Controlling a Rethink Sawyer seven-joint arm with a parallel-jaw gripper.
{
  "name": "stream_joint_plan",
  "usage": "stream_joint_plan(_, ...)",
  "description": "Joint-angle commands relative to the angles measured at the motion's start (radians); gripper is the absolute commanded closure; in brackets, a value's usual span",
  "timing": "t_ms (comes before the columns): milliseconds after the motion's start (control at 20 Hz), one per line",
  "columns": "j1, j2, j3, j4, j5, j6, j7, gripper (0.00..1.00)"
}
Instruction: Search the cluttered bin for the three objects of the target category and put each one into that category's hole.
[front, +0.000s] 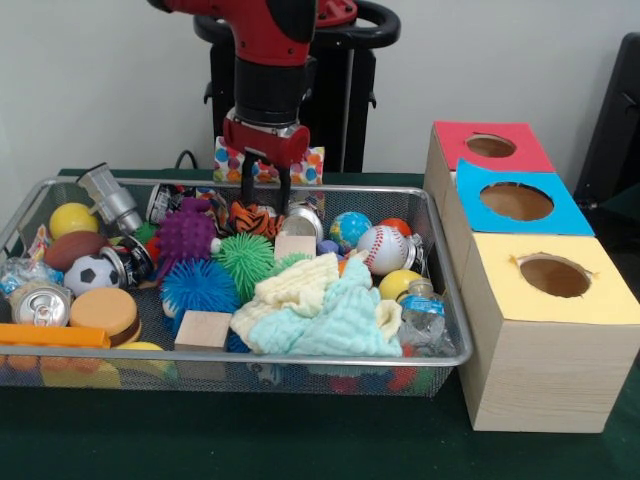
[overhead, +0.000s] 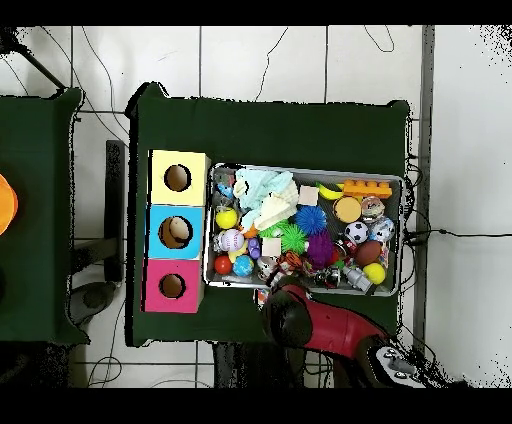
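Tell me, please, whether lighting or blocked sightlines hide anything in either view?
Front view: even light, soft shadows under the mesh bin, gripper clear above the tiger-striped toy. Overhead view: the red arm covers the gripper, and the bin's items are tiny.

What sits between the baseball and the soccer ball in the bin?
In the front view, between the baseball and the soccer ball lie a green spiky ball, a purple spiky ball and a can.

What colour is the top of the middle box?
Blue, clearest in the front view.
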Motion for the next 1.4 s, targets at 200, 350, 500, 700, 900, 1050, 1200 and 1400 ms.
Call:
stream_joint_plan(200,-0.006,0.082,0.090,-0.084,0.045,-0.103,0.161,0.00)
stream_joint_plan(350,-0.010,0.088,0.092,-0.088,0.047,-0.108,0.158,0.00)
stream_joint_plan(500,-0.011,0.089,0.094,-0.089,0.050,-0.110,0.157,0.00)
stream_joint_plan(700,-0.010,0.082,0.095,-0.079,0.055,-0.114,0.163,0.00)
stream_joint_plan(900,-0.011,0.083,0.094,-0.078,0.053,-0.124,0.164,0.00)
stream_joint_plan(1050,-0.002,0.111,0.079,-0.098,0.050,-0.157,0.162,0.00)
stream_joint_plan(1200,0.000,0.157,0.072,-0.121,0.044,-0.201,0.160,0.00)
stream_joint_plan(1400,0.016,0.171,0.052,-0.130,0.047,-0.216,0.150,0.00)
